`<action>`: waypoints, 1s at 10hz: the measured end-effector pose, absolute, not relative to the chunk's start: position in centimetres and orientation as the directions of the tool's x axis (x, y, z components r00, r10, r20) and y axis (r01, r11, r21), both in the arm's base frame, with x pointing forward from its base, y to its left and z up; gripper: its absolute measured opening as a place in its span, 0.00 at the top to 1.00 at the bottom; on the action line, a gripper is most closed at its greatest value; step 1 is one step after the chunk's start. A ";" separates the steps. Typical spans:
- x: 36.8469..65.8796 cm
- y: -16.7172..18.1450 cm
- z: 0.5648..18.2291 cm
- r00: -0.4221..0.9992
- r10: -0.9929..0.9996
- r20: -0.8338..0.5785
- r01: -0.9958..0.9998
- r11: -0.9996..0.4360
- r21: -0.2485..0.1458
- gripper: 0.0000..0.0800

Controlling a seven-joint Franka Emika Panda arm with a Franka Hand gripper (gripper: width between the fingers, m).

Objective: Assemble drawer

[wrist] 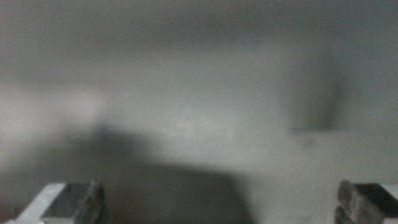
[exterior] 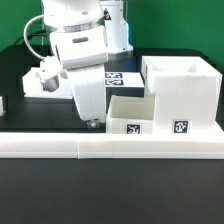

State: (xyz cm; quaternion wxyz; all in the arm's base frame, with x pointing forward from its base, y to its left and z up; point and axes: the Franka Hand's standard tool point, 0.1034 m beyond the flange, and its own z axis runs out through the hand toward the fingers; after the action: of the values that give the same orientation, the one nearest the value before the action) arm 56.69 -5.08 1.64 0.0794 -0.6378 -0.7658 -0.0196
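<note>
Glossy white arm point(exterior: 75, 40), rounded shells, white gripper point(exterior: 93, 121), grey fingertips point(wrist: 68, 203)

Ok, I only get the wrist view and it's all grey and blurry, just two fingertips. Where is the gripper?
Observer: The gripper points down, low over the black table.
Operator: What's next to it?
Observer: A low open white box, on the exterior view's right of it.
Operator: Any more boxes?
Observer: Yes, a taller white box stands beside the low one, further to the exterior view's right.
</note>
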 end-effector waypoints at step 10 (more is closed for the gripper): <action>59.1 -1.8 2.8 -0.059 0.989 0.133 0.993 0.071 -0.090 0.19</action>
State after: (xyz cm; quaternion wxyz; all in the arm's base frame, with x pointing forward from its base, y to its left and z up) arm 59.05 -1.75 2.84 0.0793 -0.6814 -0.7275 -0.0126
